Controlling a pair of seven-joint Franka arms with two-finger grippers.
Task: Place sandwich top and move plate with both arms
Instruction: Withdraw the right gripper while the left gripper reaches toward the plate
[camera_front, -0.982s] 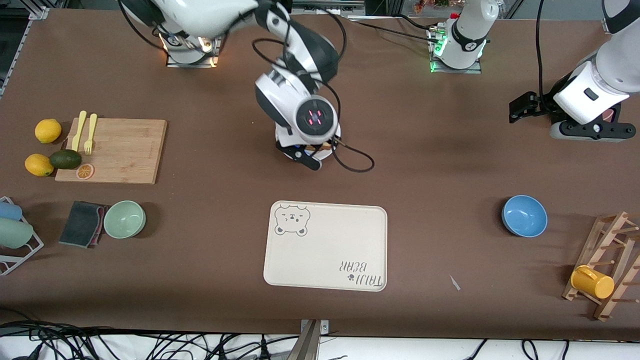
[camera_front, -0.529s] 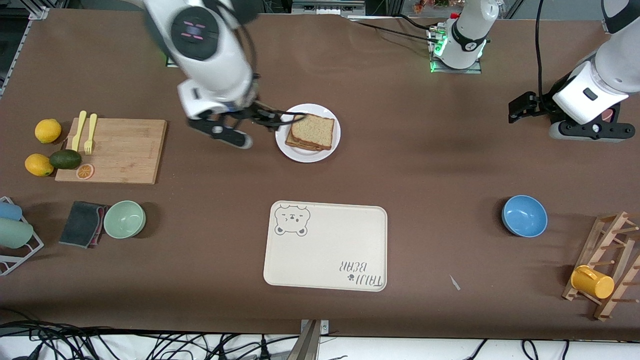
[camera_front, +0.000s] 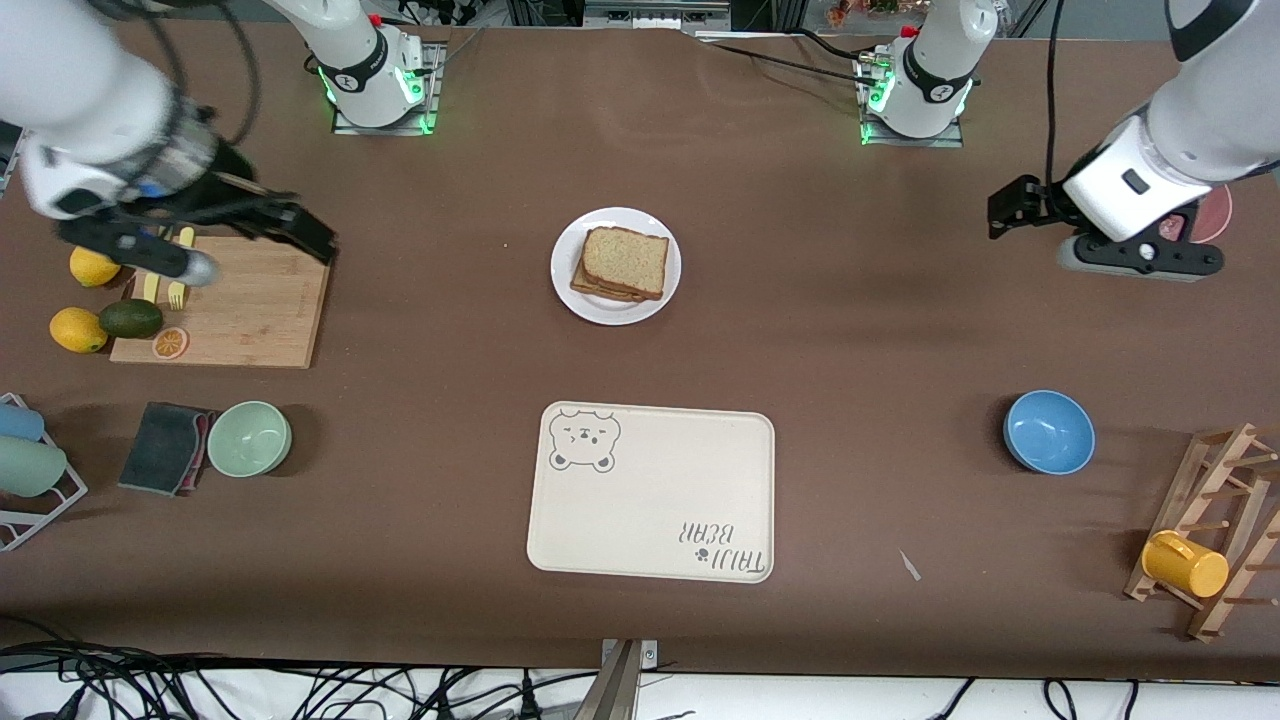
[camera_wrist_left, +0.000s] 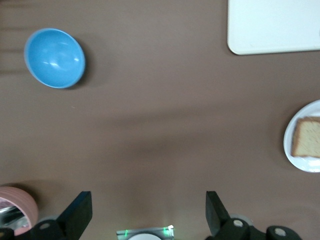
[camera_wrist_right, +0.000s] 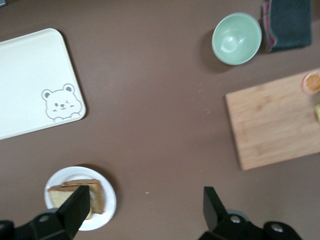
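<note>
Wooden cutting board (camera_front: 235, 300) lies under the right claw (camera_front: 285, 230), which hangs empty with fingers spread. Well apart from it, between both claws, the sandwich top (camera_front: 625, 261) already caps the stack on the plate (camera_front: 615, 305), probably ready for moving. The left claw (camera_front: 1015, 208) is moving, likewise spread wide, empty.
</note>
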